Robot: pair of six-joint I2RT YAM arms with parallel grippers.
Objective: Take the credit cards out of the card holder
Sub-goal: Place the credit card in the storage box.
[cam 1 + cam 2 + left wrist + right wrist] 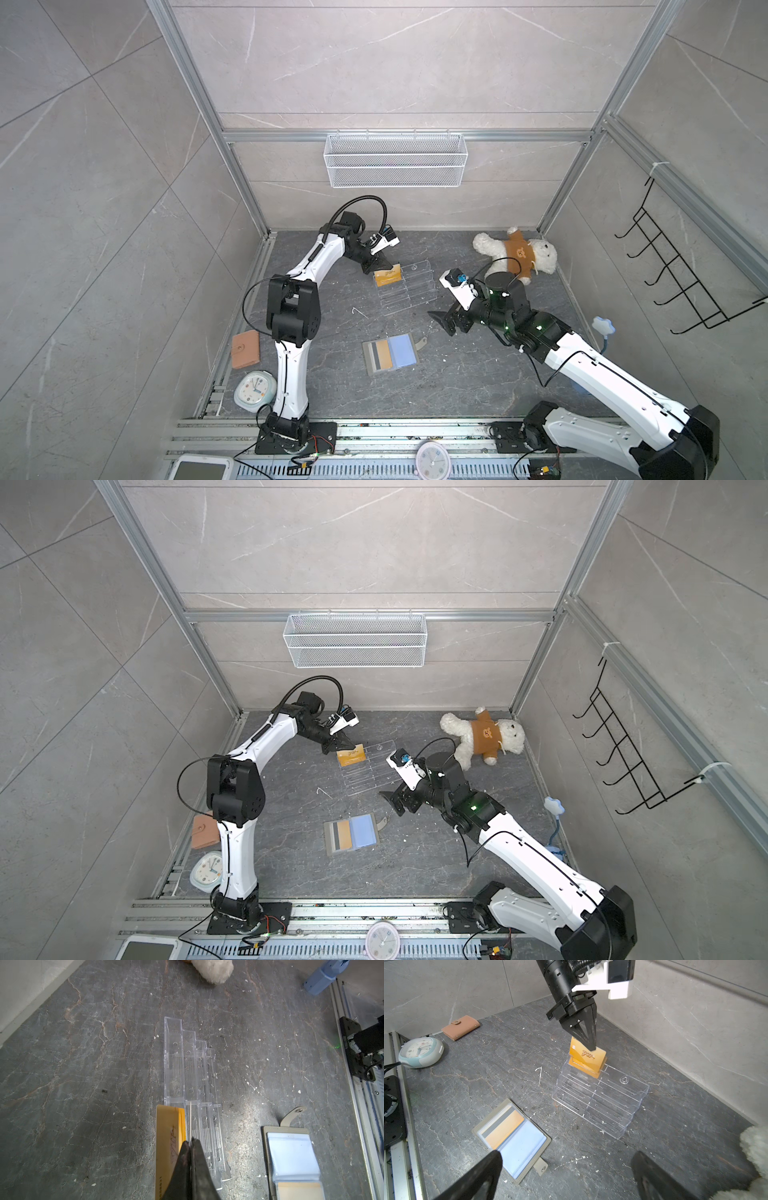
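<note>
The grey card holder [409, 356] [360, 832] [291, 1157] [525, 1147] lies open and flat on the dark table. A gold credit card [382, 354] [504, 1126] with a dark stripe sits in its sleeve beside the light blue panel. My left gripper [388, 266] [353, 746] [190, 1140] [592, 1048] is shut on the top edge of a gold credit card [190, 1120] [588, 1057] that stands in the back tier of the clear acrylic stand [409, 291] [370, 771] [187, 1068] [602, 1101]. Another gold card [168, 1136] stands right beside it. My right gripper [442, 322] [392, 802] [566, 1154] hangs open just right of the card holder, holding nothing.
A teddy bear [519, 253] lies at the back right. A tan wallet [245, 350] and a pale clock [254, 390] sit by the left rail. A second clock [432, 459] rests on the front rail. A wire basket [395, 160] hangs on the back wall.
</note>
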